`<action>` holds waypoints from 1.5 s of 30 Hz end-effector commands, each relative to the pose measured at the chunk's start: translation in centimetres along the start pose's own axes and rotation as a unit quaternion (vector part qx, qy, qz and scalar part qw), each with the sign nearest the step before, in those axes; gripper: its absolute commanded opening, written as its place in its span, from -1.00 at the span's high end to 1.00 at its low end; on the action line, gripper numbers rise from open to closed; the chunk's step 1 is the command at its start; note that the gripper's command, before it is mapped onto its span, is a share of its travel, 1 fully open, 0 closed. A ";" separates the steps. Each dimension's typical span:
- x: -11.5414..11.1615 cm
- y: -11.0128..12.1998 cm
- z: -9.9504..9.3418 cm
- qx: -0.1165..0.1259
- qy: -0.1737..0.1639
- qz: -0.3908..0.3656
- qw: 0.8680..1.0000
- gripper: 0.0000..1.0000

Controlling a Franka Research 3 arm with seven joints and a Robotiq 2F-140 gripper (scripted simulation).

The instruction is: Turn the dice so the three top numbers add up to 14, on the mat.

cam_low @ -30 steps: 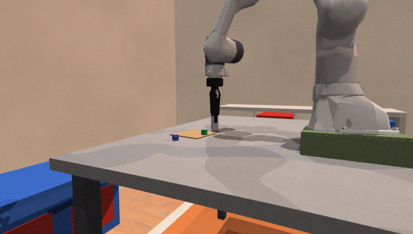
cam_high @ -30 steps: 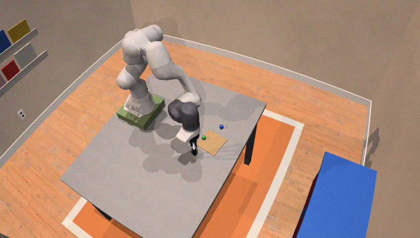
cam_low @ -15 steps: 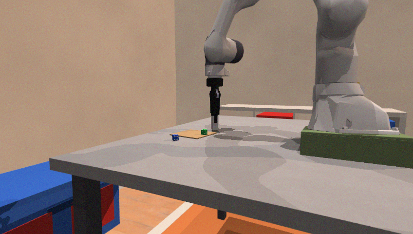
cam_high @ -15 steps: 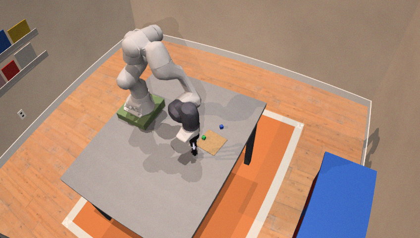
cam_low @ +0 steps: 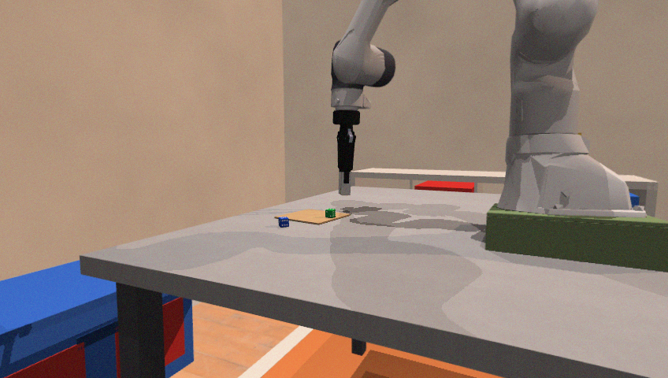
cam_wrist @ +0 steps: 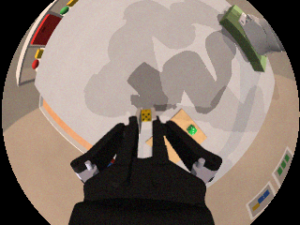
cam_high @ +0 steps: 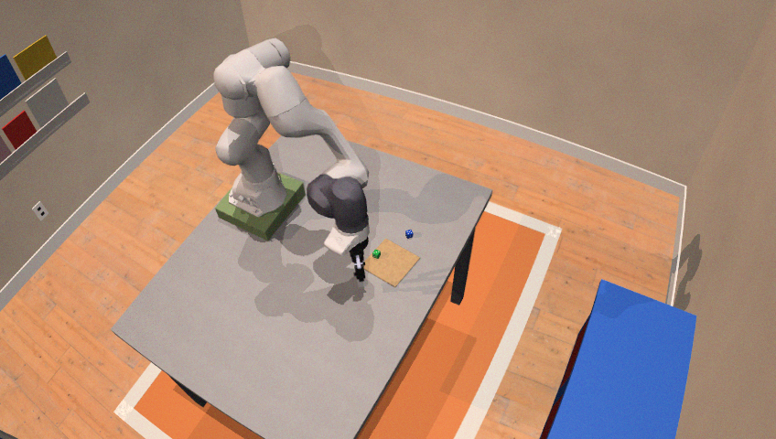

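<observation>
Evidently, the transfer of the yellow die [cam_wrist: 146, 115] is in hand: the gripper [cam_high: 360, 277] [cam_low: 344, 190] [cam_wrist: 146, 113], its jaws pinching that die, hangs above the table [cam_high: 218, 320] [cam_low: 398, 299] [cam_wrist: 70, 70], beside the mat [cam_high: 394, 263] [cam_low: 302, 216] [cam_wrist: 181, 117]. The green die [cam_high: 376, 253] [cam_low: 330, 213] [cam_wrist: 191, 129] rests on the mat, towards its robot-side edge; farther off, the blue die [cam_high: 408, 233] [cam_low: 283, 221] lies just outside the mat. The next move probably calls for settling any needed turn, then a low, level release within the mat's border.

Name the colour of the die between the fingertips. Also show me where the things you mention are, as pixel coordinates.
Yellow die [cam_wrist: 146, 115] with dark pips; wrist view shows it best.
</observation>
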State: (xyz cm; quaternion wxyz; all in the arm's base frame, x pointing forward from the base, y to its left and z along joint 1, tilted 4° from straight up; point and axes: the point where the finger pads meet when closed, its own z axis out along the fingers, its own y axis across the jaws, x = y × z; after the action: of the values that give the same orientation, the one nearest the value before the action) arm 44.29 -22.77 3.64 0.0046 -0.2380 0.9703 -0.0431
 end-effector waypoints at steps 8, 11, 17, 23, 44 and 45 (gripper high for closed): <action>0.4 0.5 -5.6 -0.007 0.010 0.010 1.000 0.81; 0.4 0.5 -5.7 -0.007 0.010 0.010 1.000 0.81; 0.4 0.5 -5.8 -0.007 0.010 0.010 1.000 0.81; -2.0 1.9 -5.9 -0.006 0.010 0.080 0.997 0.81; -6.3 4.9 -6.0 -0.004 0.011 0.207 0.978 0.81; -6.9 5.3 -6.0 -0.004 0.011 0.225 0.974 0.81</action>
State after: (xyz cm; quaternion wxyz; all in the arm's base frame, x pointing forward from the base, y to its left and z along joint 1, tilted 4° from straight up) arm 47.37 -15.27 9.15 0.0037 -0.0928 0.9952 -0.0306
